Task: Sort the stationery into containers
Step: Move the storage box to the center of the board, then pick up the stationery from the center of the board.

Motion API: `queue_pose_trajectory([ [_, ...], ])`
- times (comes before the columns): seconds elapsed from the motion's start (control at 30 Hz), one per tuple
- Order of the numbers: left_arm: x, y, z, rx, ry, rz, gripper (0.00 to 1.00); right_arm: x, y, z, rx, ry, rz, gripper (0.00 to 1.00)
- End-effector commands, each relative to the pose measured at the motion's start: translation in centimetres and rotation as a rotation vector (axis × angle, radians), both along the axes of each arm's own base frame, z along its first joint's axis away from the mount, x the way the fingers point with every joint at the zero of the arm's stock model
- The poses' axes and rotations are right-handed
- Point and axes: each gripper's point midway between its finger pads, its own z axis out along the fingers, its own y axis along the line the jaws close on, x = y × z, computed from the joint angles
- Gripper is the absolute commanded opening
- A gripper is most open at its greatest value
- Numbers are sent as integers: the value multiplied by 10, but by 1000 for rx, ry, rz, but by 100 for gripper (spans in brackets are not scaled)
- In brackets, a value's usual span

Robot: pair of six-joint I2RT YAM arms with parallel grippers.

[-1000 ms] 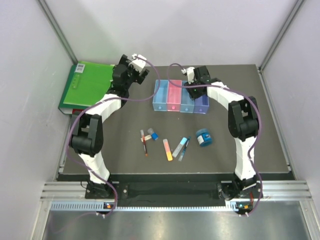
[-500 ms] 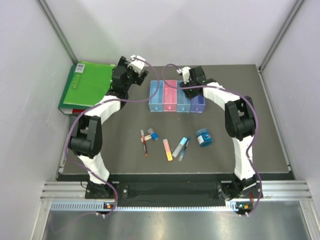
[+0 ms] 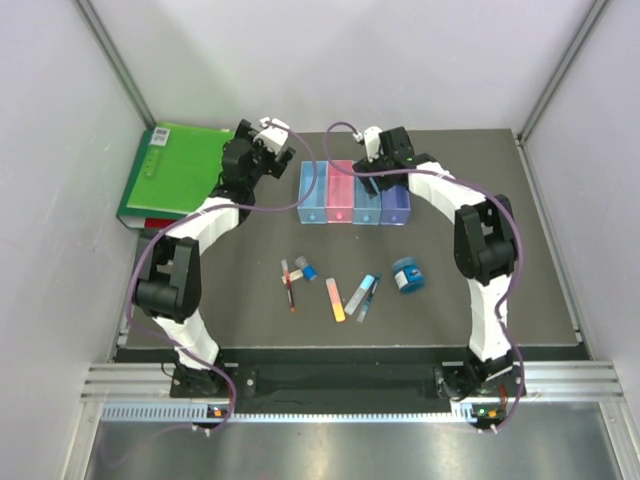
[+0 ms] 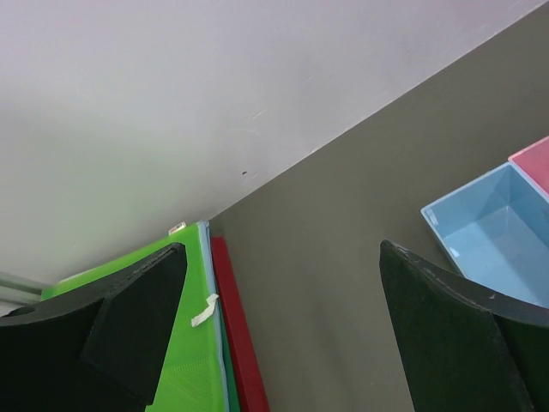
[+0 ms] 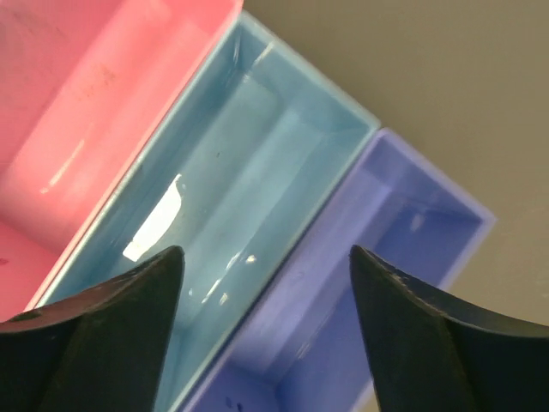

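Note:
The containers are a row of four joined bins: light blue (image 3: 314, 192), pink (image 3: 340, 192), light blue (image 3: 368, 196) and purple (image 3: 396, 200). All look empty. My right gripper (image 3: 384, 160) is open at their far side. In the right wrist view its jaws (image 5: 266, 257) straddle the wall between the light blue bin (image 5: 232, 189) and the purple bin (image 5: 386, 266), beside the pink bin (image 5: 94, 112). My left gripper (image 3: 272, 142) is open and empty left of the row (image 4: 283, 257). On the mat lie a blue tape roll (image 3: 407, 274), red pen (image 3: 291, 291), blue-capped piece (image 3: 306, 268), orange-pink stick (image 3: 336, 299), grey stick (image 3: 358, 293) and blue pen (image 3: 369, 297).
A big green folder (image 3: 175, 172) lies at the far left on a red one; it also shows in the left wrist view (image 4: 176, 352) under the left finger. The enclosure's white walls stand close behind both grippers. The leftmost light blue bin (image 4: 493, 236) shows at that view's right edge.
The row of bins has shifted a little left. My right gripper moved left with it. My left gripper drew back slightly.

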Motion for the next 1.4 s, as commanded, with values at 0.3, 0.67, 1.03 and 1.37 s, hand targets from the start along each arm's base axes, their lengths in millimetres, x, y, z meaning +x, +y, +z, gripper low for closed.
queue_pose_trajectory([
  [0.3, -40, -6, 16, 51, 25, -105, 99, -31, -24, 175, 38, -296, 65, 100],
  [0.67, -101, -13, -8, 103, 141, -243, 99, -148, -63, 118, -51, -28, 192, 100],
  [1.03, -124, -28, -14, 125, 174, -322, 99, -219, -85, 44, -83, 121, 187, 100],
  [1.37, -121, -32, -7, 137, 156, -328, 99, -257, -84, 13, -36, 221, 195, 100],
])
